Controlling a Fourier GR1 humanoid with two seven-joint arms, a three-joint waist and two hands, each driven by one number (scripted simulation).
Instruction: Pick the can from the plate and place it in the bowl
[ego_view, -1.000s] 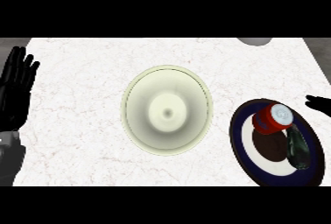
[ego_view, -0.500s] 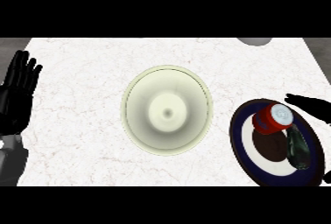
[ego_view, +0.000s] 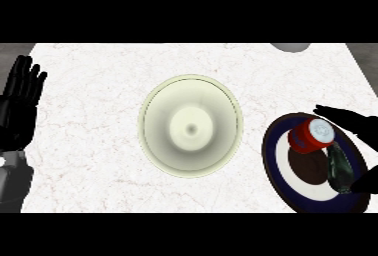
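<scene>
Left hand (ego_view: 21, 107) open; right hand (ego_view: 353, 121) outstretched

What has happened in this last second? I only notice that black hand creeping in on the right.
The right hand has come further in from the right edge, its fingers now reaching over the plate toward the red can. It has not taken hold of the can yet. The can, the plate, the bowl and the open left hand at the left edge stayed as they were.

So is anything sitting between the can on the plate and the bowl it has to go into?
Nothing visible. The can stands on the plate, and only bare counter separates it from the bowl. The right hand is beside the can.
</scene>
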